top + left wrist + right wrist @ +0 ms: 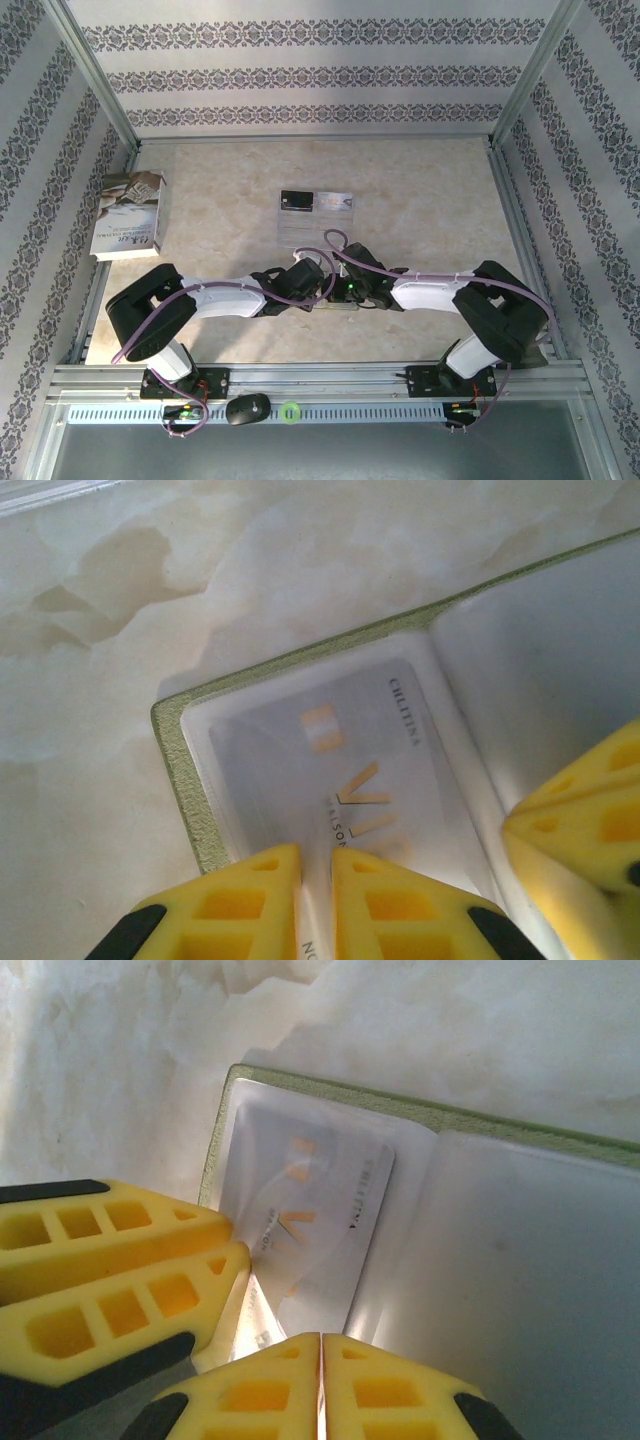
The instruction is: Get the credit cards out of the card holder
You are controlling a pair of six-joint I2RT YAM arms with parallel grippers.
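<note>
Left wrist view showed the holder [178,755] open on the table [100,630], with a silvery card [330,770] in its clear pocket. The left gripper [315,858] had its fingers nearly together, over that card's near edge. From the right wrist, the right gripper [321,1345] had its fingers pressed together over the pocket, just beside the card's corner. From above, a black card [295,201] and a pale card [337,202] lay side by side on a clear sheet [300,232], beyond the holder.

Glossy card [330,780]; grainy card holder [180,770].
</note>
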